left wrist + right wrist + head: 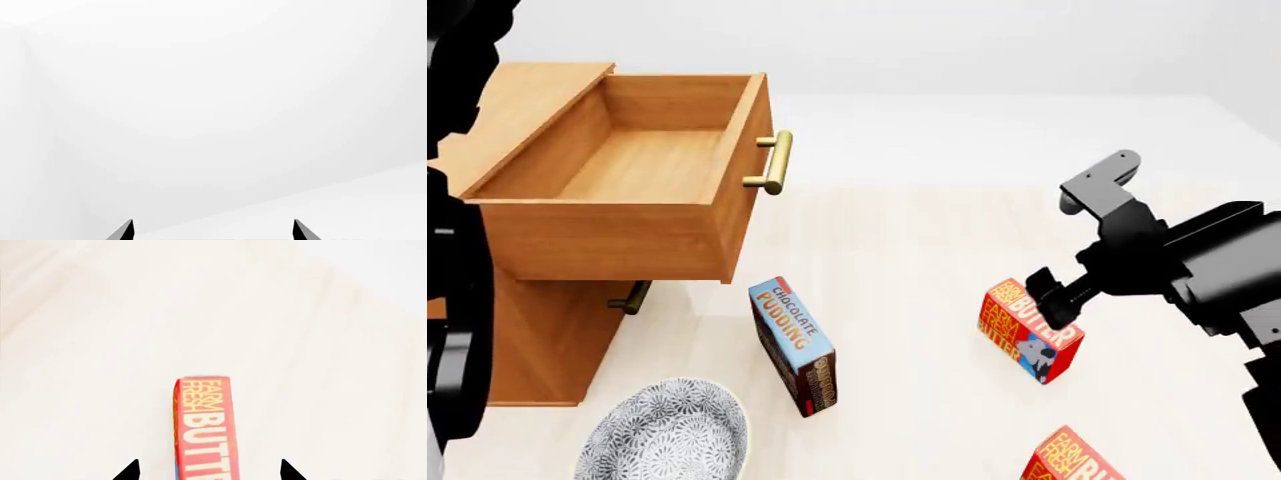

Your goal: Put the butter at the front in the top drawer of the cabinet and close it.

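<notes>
One butter box [1030,330] lies on the pale floor, red-orange with a blue cow panel. My right gripper [1052,292] hangs open just over its upper end. In the right wrist view the box [205,425] runs between the fingertips of the gripper [209,469], with a gap on each side. A second, identical butter box [1077,456] lies nearer to me at the bottom edge. The cabinet [547,335] stands at the left with its top drawer [601,240] pulled out and nothing showing inside. My left gripper [213,226] is open and faces only white.
A chocolate pudding box [794,345] stands between the cabinet and the butter. A patterned bowl [667,432] sits at the bottom left. The top drawer's brass handle [771,163] juts right; the lower drawer's handle [630,297] shows beneath it. My left arm [454,330] fills the left edge.
</notes>
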### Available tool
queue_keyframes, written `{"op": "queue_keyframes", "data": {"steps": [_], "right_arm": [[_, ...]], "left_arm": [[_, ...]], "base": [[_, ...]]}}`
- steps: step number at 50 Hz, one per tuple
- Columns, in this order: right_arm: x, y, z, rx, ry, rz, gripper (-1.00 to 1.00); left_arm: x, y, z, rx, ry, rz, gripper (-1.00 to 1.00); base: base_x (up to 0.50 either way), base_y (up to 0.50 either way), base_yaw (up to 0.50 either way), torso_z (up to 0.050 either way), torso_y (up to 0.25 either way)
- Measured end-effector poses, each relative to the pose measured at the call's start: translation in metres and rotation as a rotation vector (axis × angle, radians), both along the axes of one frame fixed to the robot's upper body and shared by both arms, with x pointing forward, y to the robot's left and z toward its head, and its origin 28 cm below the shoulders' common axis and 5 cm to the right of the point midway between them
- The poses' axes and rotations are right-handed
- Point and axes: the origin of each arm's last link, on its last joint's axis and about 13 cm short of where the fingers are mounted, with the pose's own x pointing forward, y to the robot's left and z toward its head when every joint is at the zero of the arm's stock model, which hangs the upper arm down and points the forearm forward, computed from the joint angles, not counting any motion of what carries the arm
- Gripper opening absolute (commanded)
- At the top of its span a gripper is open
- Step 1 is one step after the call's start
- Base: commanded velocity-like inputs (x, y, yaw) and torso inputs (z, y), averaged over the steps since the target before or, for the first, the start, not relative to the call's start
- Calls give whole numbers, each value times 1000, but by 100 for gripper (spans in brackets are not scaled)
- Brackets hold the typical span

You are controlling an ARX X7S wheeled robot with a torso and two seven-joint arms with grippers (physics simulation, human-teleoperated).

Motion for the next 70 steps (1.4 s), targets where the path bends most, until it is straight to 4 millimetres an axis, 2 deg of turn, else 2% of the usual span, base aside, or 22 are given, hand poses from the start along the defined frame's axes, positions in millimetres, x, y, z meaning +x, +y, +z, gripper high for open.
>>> {"op": "queue_keyframes", "data": {"steps": [24, 70], "right_arm": [[8, -1, -28, 18, 40, -35, 100], [4, -12, -52, 27, 92, -99, 100]], "left_arm": [[-1, 1, -4, 14, 9, 1, 100], [-2, 4, -8, 10, 23, -13, 100]], "base": [[0, 0, 0, 0, 0], [0, 0, 0, 0, 0]]}}
